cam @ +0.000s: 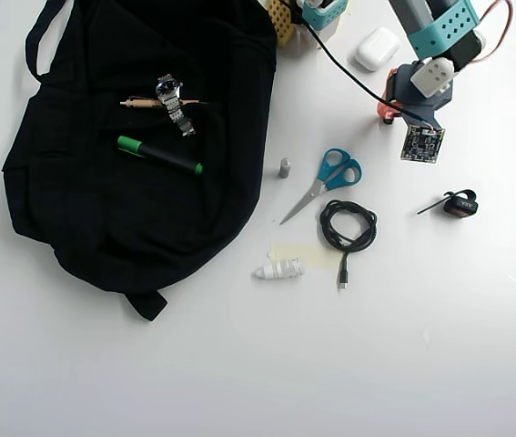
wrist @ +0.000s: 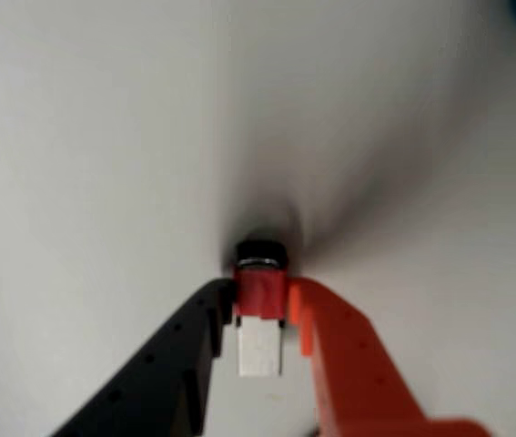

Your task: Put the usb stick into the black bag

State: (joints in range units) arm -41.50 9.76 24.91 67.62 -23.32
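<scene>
Two fingers of the gripper [wrist: 259,314] closed on the usb stick [wrist: 260,293] | table [wrist: 75,137] beneath | black bag [cam: 130,155] far left in overhead view

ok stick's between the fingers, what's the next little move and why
Probably lift straight up. In the wrist view the gripper is shut on the usb stick, low over the table. Overhead, the black bag lies far left of the arm, so it isn't in the way.
</scene>
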